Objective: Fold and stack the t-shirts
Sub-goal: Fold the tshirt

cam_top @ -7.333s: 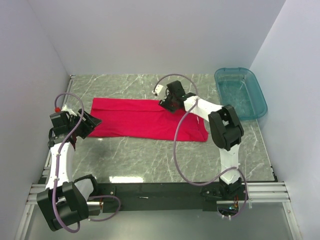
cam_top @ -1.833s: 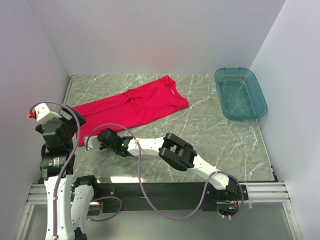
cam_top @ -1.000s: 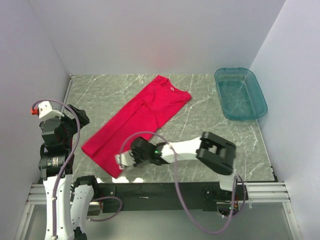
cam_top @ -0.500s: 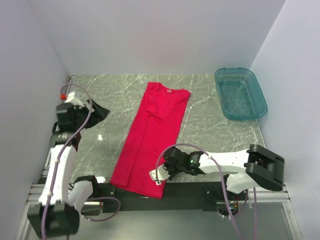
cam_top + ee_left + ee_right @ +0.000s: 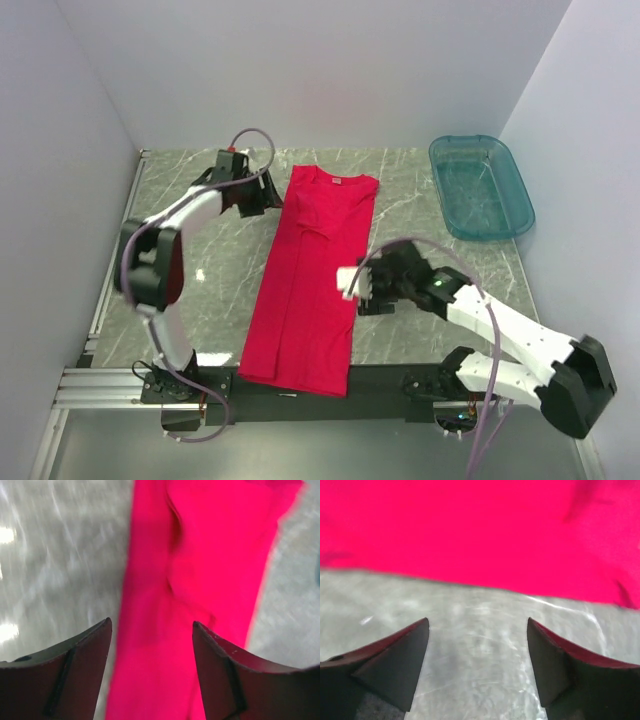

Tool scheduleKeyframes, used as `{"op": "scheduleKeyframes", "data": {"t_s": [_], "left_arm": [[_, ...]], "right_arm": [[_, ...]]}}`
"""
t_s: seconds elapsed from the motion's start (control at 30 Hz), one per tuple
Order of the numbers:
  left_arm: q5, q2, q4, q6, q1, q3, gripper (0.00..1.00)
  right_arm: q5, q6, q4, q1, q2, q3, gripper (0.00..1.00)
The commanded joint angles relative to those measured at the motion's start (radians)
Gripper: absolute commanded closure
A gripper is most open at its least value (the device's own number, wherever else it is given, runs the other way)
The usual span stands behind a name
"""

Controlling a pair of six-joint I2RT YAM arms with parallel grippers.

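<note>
Top external | t-shirt (image 5: 312,285) neck label (image 5: 343,181) unreadable | left tool (image 5: 266,198) wide, empty | right tool (image 5: 351,284) wide, empty

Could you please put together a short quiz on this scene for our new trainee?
1. Which end of the red t-shirt reaches the near edge of the table, collar or hem?
2. True or false: the right claw is shut on the red t-shirt.
3. Where does the teal tub stand? A) far right corner B) far left corner C) on the red t-shirt
Key: 1. Hem. 2. False: it is open over bare marble beside the cloth. 3. A.
</note>
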Motion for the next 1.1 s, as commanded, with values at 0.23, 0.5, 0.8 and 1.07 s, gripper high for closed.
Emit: {"op": "scheduleKeyframes", "data": {"t_s": [0.23, 0.5, 0.8, 1.07], "left_arm": [[-0.031, 0.406, -0.139, 0.11, -0.026, 0.435, 0.44], [-0.012, 0.529, -0.212, 0.168, -0.039, 0.56, 0.47], [-0.047, 0.54, -0.206, 0.142, -0.029, 0.588, 0.99], [-0.122, 0.46, -0.14, 0.011, 0.113, 0.493, 0.99]], "right_arm": [[-0.364, 0.596, 0.149, -0.469, 0.024, 0.179, 0.26], [-0.509, 0.62, 0.174, -0.607, -0.031, 0.15, 0.27], [-0.554, 0.633, 0.172, -0.654, -0.039, 0.139, 0.27], [-0.551, 0.626, 0.164, -0.658, -0.031, 0.134, 0.27]]}}
